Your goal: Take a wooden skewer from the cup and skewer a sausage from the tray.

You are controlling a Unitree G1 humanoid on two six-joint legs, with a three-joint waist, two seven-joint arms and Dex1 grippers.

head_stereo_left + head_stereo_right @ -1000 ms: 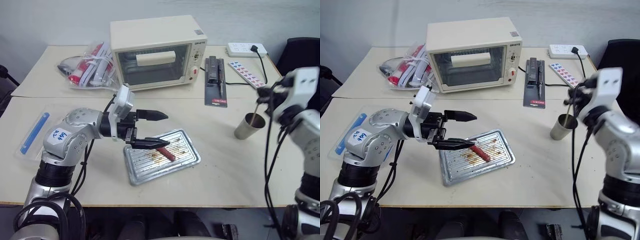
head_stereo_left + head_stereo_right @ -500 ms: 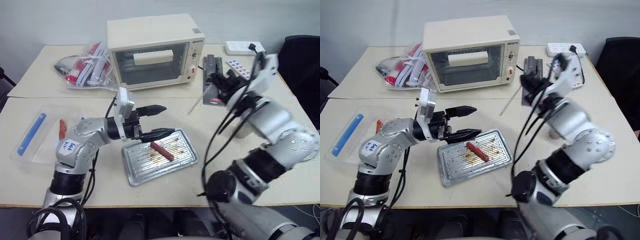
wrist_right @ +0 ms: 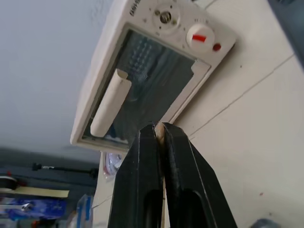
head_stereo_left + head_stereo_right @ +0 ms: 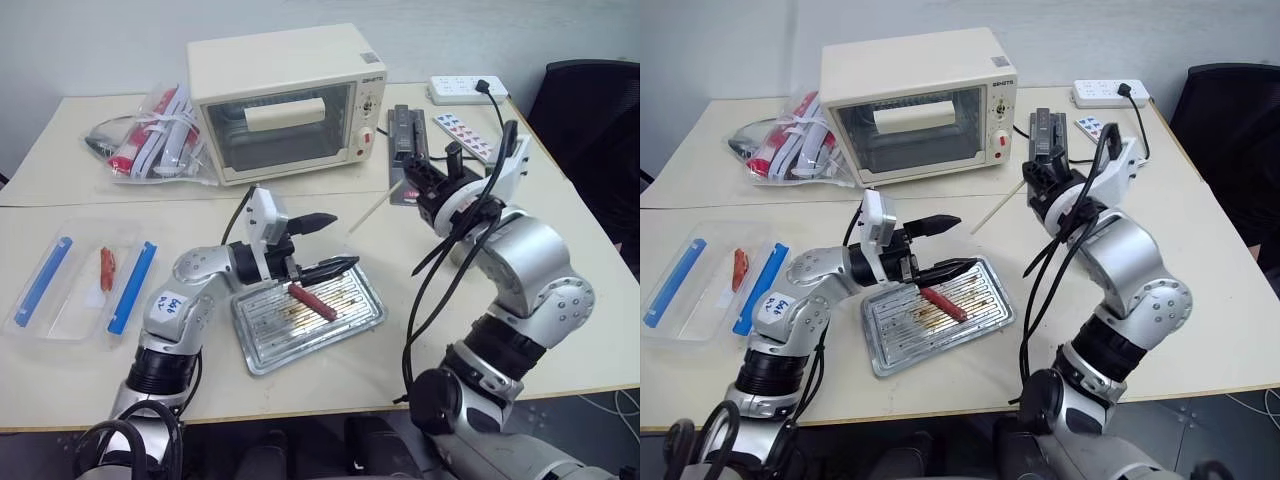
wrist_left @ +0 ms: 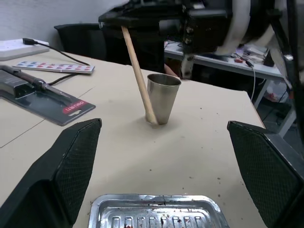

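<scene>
On the beige table [image 4: 420, 300], the tray [image 4: 262, 352] holds the sausage [image 4: 312, 300]. Left gripper [image 4: 327, 244] hovers level above it, spread wide. Right gripper [image 4: 418, 186], raised, pinches the skewer [image 4: 368, 211].

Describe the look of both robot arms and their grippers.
Both arms are silver-grey metal with rounded joint housings and loose black cables. The left arm carries a white sticker with blue handwriting. Left gripper and right gripper each have a white wrist block and two black tapered fingers.
</scene>
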